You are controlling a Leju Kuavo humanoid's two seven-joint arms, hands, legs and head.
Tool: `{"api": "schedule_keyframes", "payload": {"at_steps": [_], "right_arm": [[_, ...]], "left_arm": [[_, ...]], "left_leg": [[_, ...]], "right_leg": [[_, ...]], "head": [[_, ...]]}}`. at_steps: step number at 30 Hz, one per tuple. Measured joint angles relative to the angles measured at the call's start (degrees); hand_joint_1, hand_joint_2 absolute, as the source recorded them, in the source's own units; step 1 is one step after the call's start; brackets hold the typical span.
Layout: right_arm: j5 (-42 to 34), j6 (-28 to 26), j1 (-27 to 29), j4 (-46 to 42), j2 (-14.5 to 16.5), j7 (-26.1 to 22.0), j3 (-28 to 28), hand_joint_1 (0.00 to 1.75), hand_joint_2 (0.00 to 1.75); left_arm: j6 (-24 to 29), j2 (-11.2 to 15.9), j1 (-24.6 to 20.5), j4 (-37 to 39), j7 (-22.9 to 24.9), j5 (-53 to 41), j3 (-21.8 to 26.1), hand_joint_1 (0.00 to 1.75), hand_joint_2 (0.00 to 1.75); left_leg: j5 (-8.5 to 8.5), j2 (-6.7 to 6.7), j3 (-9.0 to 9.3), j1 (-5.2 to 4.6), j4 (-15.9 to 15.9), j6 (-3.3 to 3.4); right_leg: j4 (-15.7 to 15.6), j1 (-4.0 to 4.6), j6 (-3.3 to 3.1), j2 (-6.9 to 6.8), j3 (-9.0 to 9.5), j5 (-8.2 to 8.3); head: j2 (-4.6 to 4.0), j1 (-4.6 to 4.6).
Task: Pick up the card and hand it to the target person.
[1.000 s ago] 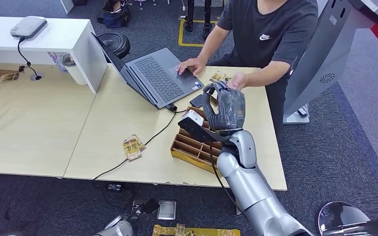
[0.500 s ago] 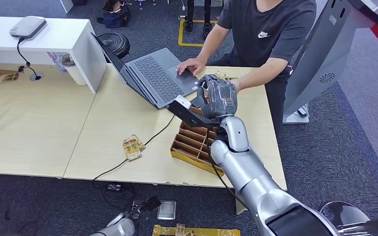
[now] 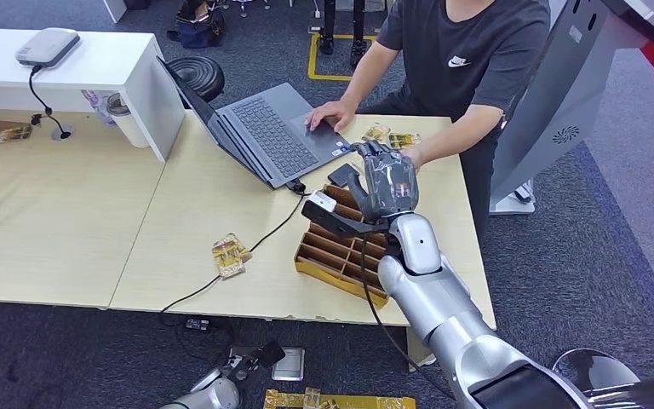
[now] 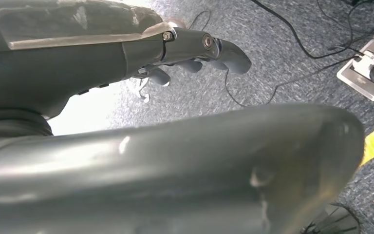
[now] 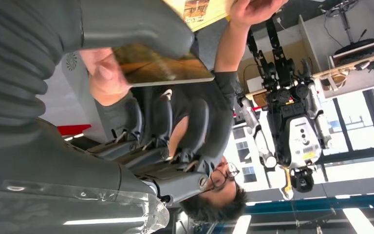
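Pale wooden desk, set on grey carpet, carrying the listed items. Item one: card, a flat rectangular piece with a brown printed face, seen in the right wrist view pinched between the thick thumb and the darker fingers of the right hand; a person's hand is touching the card at one edge. In the head view the right hand is raised above the desk, near the person's forearm at the far edge, with the card itself hidden behind the hand. Item two: right arm, silver, rising from the lower right across a yellow divided tray. The tray lies on the desk directly below the right hand, its compartments partly covered by the arm. Item three: several loose gold-patterned cards on the desk just beyond the hand, and another small gold-patterned bundle near the front edge, beside a black cable. Item four: open grey laptop, the person's other hand resting on its palm rest. Item five: person in a dark T-shirt, sitting at the far side of the desk. Item six: left hand, hanging over the carpet with fingers open and extended, holding nothing.
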Motion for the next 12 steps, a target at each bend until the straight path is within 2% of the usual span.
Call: {"api": "schedule_keyframes", "payload": {"at_steps": [5,8,12], "right_arm": [[1.9,0.0,1.5,-1.9,-0.2,-2.2,-3.2,0.00,1.75],[2.9,-0.1,2.9,-3.6,-0.1,-2.7,-5.2,0.00,1.75],[2.3,-0.1,5.1,-5.9,0.7,-6.8,-7.8,0.00,1.75]], "left_arm": [[0.8,-0.3,0.0,0.0,-0.7,-0.8,-0.1,0.00,0.00],[4.6,-2.1,0.1,-0.4,-1.5,-4.4,-0.8,0.00,0.00],[6.9,-4.3,0.4,-1.4,0.2,-4.3,-1.8,0.00,0.00]], "left_leg": [[0.00,0.00,0.02,0.00,0.0,0.00],[0.00,-0.02,0.01,-0.03,0.0,0.00],[-0.01,0.01,-0.03,-0.04,0.0,0.01]], "right_leg": [[0.0,0.00,0.00,0.00,0.00,0.00],[0.0,-0.03,0.00,-0.03,0.03,0.00],[0.0,-0.03,0.01,0.02,0.05,0.00]], "head": [[0.00,-0.02],[0.00,-0.08],[0.00,0.25]]}}
